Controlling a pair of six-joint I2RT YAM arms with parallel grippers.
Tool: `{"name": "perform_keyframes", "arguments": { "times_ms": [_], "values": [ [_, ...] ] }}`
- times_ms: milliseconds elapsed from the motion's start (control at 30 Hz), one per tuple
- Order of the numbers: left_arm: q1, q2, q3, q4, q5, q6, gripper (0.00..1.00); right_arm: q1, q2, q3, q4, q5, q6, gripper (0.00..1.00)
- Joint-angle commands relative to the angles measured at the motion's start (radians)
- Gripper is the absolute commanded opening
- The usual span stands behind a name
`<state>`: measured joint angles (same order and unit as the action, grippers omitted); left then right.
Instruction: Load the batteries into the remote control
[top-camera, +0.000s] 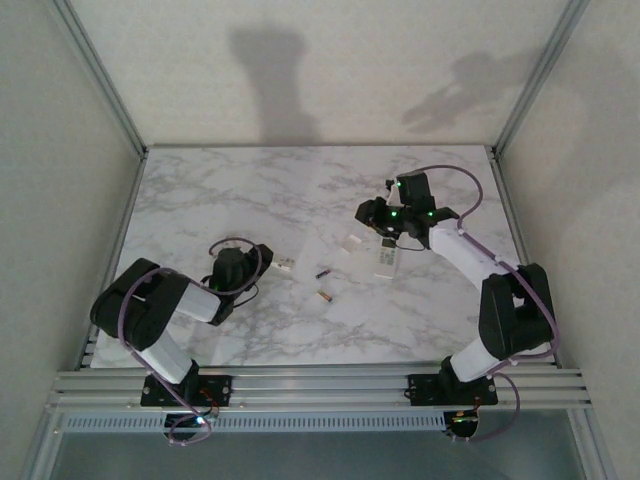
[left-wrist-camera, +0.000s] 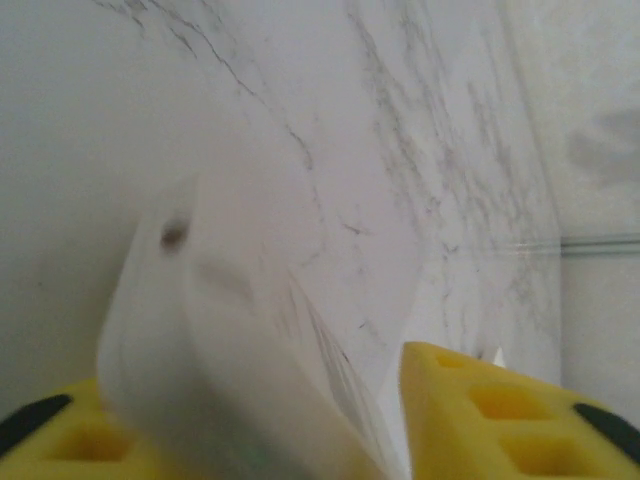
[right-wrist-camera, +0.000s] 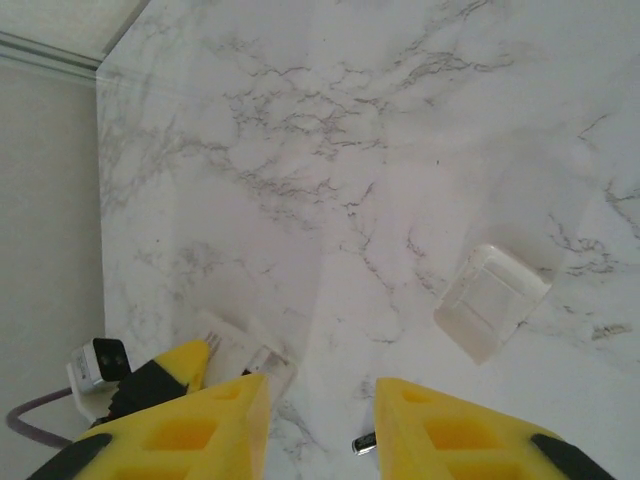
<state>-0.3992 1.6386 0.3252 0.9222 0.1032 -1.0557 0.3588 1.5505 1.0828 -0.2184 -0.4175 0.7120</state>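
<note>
Both claws stand partly spread. The right claw (right-wrist-camera: 320, 400) holds nothing, with marble showing between its fingers. It hovers just above the white remote (top-camera: 385, 262), right of centre in the overhead view. The left claw (left-wrist-camera: 260, 400) has a blurred white piece (left-wrist-camera: 220, 330) between its fingers. The piece looks loose rather than pinched, though that close view is too soft to be sure.

The batteries (top-camera: 323, 294) lie free at the centre of the surface (top-camera: 200, 190), near the remote but not touching it. A grazing finger could send these slim cylinders rolling. The white piece could tip over if it is let go. The clear box (top-camera: 350, 243) just beside the remote could be knocked.

Open marble lies toward the upper left of the overhead view. The right edge runs close to the right arm, and the rail bounds the bottom.
</note>
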Motion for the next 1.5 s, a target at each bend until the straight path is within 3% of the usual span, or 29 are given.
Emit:
{"name": "perform_keyframes", "arguments": {
  "times_ms": [0,100,300,400,467,567,767,1000,1167,1367,1467],
  "values": [
    [-0.046,-0.056,-0.041,-0.057,-0.107,-0.051,0.54,0.012,-0.045,0.004,-0.072,0.035,-0.026,0.35],
    [-0.104,-0.158,-0.052,-0.177,-0.198,-0.052,0.63,0.024,-0.071,0.003,-0.102,0.053,-0.035,0.36],
    [-0.146,-0.397,-0.088,-0.377,-0.335,-0.075,0.69,0.050,-0.097,0.013,-0.137,0.092,-0.051,0.39],
    [-0.128,-0.485,0.018,-0.619,-0.388,0.044,0.70,0.104,-0.067,0.046,-0.206,0.141,-0.077,0.40],
    [-0.065,-0.432,0.182,-0.814,-0.335,0.209,0.70,0.156,-0.040,0.061,-0.253,0.184,-0.064,0.40],
    [0.029,-0.232,0.461,-1.090,-0.258,0.408,0.69,0.220,-0.018,0.071,-0.301,0.243,-0.026,0.41],
    [0.052,0.151,0.880,-1.428,-0.288,0.674,0.69,0.254,-0.017,0.064,-0.335,0.278,0.019,0.43],
    [0.053,0.326,1.025,-1.523,-0.177,0.747,0.65,0.255,0.004,0.105,-0.379,0.260,-0.029,0.53],
    [0.053,0.297,0.947,-1.506,-0.187,0.701,0.55,0.254,0.032,0.119,-0.375,0.234,-0.026,0.56],
    [0.051,0.242,0.864,-1.473,-0.124,0.669,0.46,0.255,0.065,0.144,-0.384,0.224,-0.029,0.56],
    [0.051,0.213,0.840,-1.468,-0.112,0.650,0.45,0.257,0.074,0.149,-0.390,0.225,-0.030,0.56]
  ]
}}
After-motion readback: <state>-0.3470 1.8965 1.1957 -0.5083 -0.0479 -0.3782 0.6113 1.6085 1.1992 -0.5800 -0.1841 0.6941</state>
